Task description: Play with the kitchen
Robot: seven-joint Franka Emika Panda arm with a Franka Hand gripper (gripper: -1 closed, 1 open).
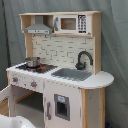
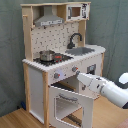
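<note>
Reaching toward the kitchen (image 2: 60,55), arm (image 2: 102,87) at open oven door (image 2: 70,105), fingers' state unclear

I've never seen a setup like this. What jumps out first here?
The tall toy kitchen fills both exterior views, a small silver pot sitting on its hob. In the second exterior view its oven door hangs open, and a white robot arm reaches in from the second exterior view's right toward the front panel just above it.
</note>
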